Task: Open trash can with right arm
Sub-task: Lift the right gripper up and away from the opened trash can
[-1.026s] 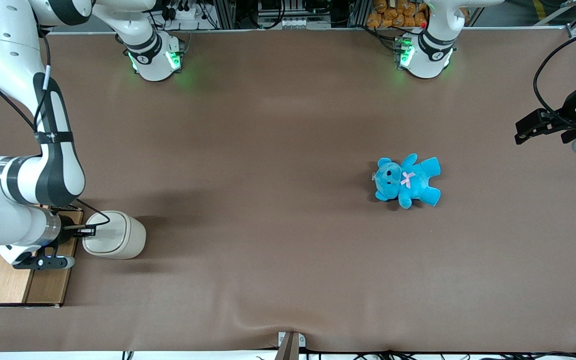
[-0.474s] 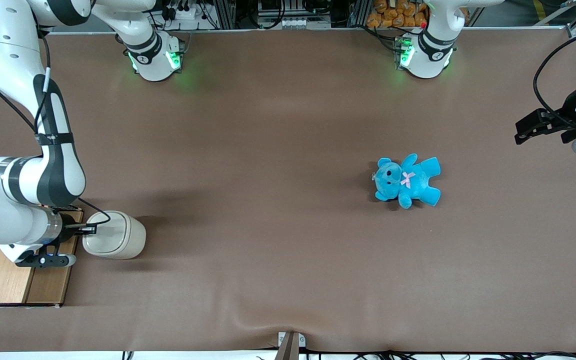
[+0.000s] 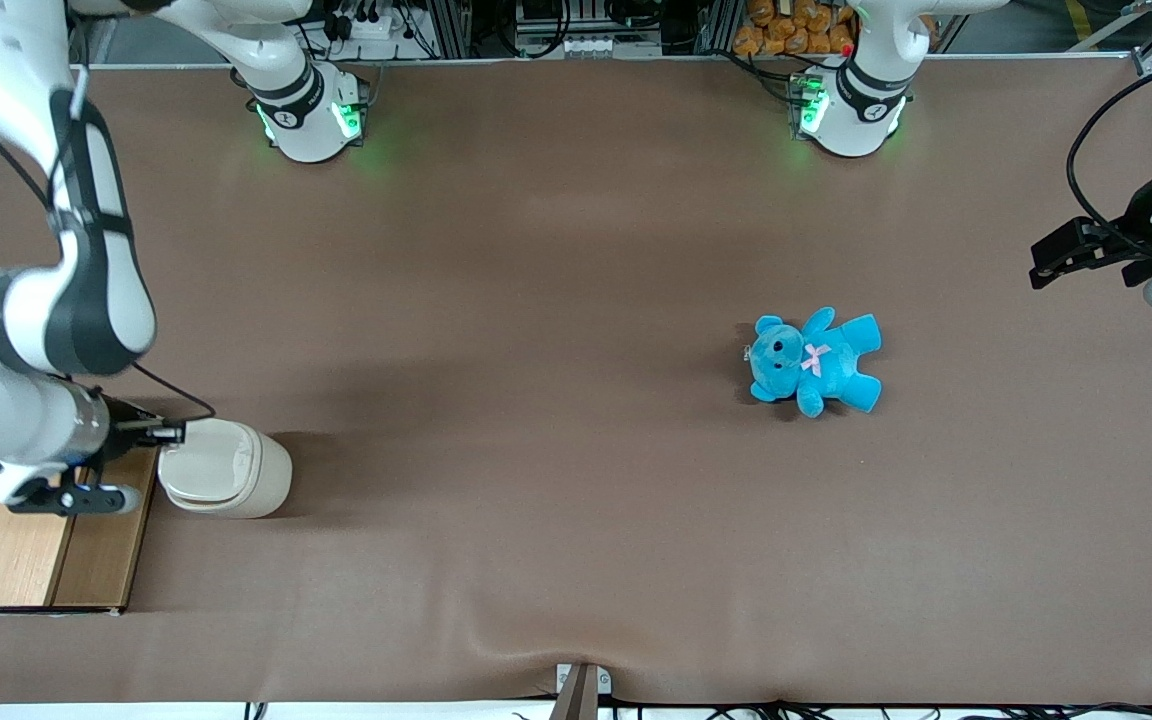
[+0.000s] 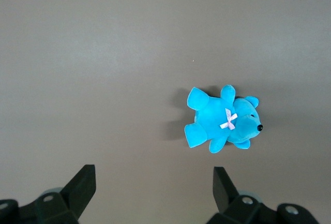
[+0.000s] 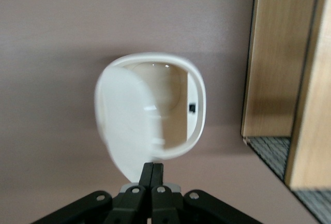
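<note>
The cream-white trash can (image 3: 236, 470) stands on the brown table toward the working arm's end, beside a wooden-topped crate. In the right wrist view its lid (image 5: 126, 125) is tilted up on edge and the hollow inside (image 5: 170, 105) shows. The right arm (image 3: 66, 300) reaches over the crate. Its slim black gripper (image 3: 171, 433) is above the can's rim, at the edge farther from the front camera. The gripper (image 5: 153, 168) has both fingers pressed together, with the lid's edge pinched between them.
The wooden-topped wire crate (image 3: 36, 545) sits right beside the can, and its wood top (image 5: 282, 69) and mesh (image 5: 269, 151) show in the right wrist view. A blue teddy bear (image 3: 814, 360) lies toward the parked arm's end of the table (image 3: 536, 400).
The gripper has risen and shifted slightly farther from the front camera. The arm's elbow has risen. The can has stayed in place.
</note>
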Robot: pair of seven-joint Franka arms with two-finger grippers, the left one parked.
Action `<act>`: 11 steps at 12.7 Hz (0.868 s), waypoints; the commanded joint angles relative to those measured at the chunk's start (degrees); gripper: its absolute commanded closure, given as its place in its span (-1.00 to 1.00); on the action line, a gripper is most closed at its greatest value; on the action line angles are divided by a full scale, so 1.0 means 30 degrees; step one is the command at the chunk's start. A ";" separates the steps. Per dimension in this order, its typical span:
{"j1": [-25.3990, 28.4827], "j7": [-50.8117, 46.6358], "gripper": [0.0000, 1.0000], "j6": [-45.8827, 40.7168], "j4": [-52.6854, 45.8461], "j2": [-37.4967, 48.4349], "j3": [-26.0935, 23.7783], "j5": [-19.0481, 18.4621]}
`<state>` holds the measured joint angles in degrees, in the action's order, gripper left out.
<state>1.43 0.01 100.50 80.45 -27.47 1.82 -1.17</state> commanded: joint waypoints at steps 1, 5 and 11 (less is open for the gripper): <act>-0.0066 -0.0067 0.02 -0.0685 0.0664 0.1857 -0.0020 -0.0137; -0.1469 0.1341 -1.00 -0.2439 0.0782 0.4261 -0.0048 0.0829; -0.1591 0.1080 -1.00 -0.5574 0.0665 0.6984 -0.0049 0.1094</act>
<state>-3.29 3.64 85.78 80.68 -10.48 1.99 1.35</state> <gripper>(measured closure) 0.000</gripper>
